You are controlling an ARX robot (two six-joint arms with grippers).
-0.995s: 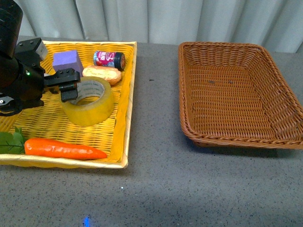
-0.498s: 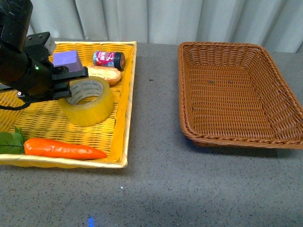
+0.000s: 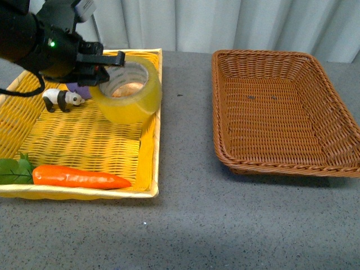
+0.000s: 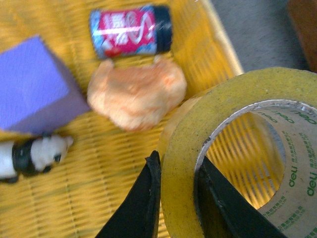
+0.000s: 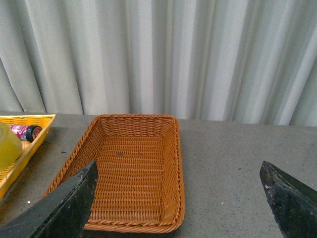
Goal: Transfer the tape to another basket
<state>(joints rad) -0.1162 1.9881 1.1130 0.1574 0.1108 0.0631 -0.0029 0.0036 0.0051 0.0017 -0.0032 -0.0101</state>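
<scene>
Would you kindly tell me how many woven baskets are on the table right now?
2. The bright yellow woven basket lies on the left; the dark brown wicker basket lies on the right, apart from it. No other basket seems to be hidden.

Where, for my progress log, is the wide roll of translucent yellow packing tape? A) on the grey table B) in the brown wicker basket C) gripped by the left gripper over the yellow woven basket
C: the left gripper clamps the tape roll by its wall, raised over the yellow woven basket.
</scene>
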